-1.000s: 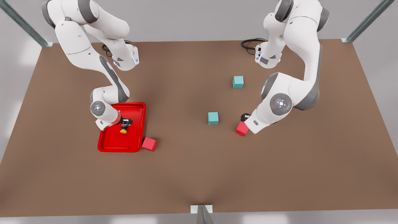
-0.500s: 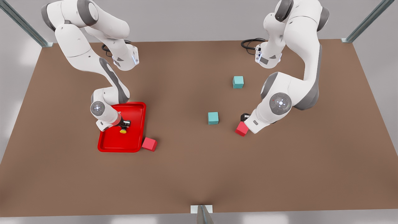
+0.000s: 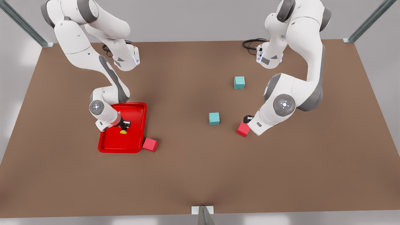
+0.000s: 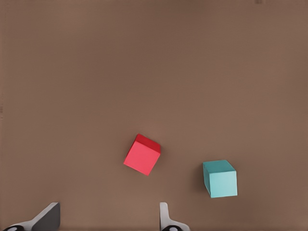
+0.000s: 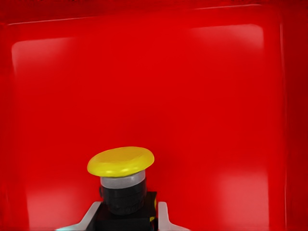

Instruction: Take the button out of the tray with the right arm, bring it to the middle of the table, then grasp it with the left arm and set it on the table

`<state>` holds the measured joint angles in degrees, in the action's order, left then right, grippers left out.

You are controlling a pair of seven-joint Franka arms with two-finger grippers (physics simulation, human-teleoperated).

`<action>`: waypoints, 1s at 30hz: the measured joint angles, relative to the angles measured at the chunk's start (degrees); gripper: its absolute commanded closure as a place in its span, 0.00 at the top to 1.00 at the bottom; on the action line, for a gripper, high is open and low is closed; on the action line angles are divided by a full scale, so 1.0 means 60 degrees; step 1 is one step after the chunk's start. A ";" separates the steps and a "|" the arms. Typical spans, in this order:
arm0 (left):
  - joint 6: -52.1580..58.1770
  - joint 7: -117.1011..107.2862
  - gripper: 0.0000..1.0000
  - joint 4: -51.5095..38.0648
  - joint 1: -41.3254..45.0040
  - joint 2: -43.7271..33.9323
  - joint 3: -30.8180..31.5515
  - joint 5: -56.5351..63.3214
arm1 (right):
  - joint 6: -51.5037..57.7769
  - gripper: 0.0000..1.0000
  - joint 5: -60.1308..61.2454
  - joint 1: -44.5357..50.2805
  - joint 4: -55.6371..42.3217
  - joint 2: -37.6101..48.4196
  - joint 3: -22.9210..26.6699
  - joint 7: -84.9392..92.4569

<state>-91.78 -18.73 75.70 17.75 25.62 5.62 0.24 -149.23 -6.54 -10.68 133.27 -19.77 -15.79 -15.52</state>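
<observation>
The button, yellow cap on a grey-and-black body, stands inside the red tray at the front view's left. My right gripper is low over it. In the right wrist view its two fingers press against either side of the button's black body, with the tray floor behind, so the right gripper is shut on the button. My left gripper hangs at the front view's right, just above a red cube. The left gripper is open, its fingers wide apart with nothing between them.
A second red cube touches the tray's near corner. One teal cube sits near the middle of the brown table, another farther back. The left wrist view shows the red cube and a teal cube.
My right gripper has sunk a little lower around the button, which has stayed in place in the tray. The left arm's elbow has shifted slightly.
</observation>
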 measured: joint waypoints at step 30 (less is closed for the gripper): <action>-0.0049 -0.0074 1.00 -0.0347 0.0006 0.0224 -0.0074 0.0042 | 0.4341 0.41 0.3412 0.9660 -1.1426 -0.6326 0.3810 -0.3122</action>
<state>-92.07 -19.18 73.62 17.79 26.97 5.17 0.49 -123.18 13.93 47.28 64.71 -57.73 7.07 -34.25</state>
